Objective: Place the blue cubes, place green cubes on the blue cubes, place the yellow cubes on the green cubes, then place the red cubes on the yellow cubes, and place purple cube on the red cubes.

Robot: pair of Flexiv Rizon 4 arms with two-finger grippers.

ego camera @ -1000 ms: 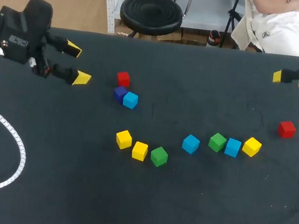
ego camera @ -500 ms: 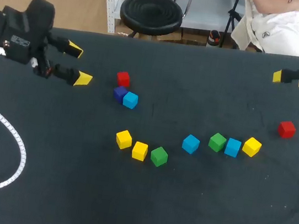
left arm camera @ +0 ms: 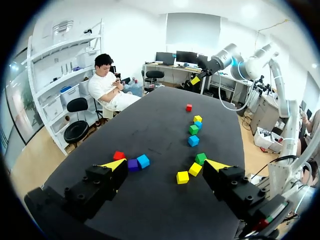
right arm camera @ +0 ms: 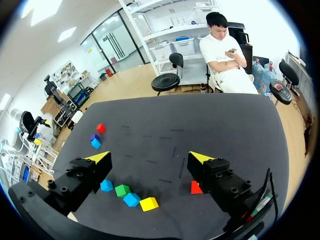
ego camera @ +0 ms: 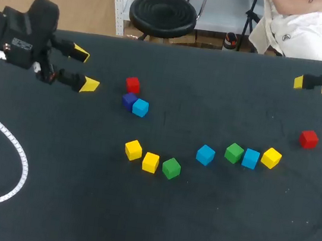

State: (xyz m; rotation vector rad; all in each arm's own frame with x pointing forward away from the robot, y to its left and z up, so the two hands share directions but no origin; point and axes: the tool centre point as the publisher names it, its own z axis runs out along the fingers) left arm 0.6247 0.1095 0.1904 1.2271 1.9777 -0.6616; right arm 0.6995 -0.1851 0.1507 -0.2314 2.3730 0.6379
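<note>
Nothing has moved: the left fingers point(ego camera: 88, 84) and right fingers point(right arm camera: 100, 158) both stand wide apart, empty, over the table point(ego camera: 77, 204).

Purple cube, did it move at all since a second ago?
No. The purple cube sits at the same spot on the table, right beside the same blue cube and just below the red cube in the head view.

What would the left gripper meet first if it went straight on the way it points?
Probably the nearer red cube, first in line ahead of the left gripper; height is unclear, so it might pass above.
</note>
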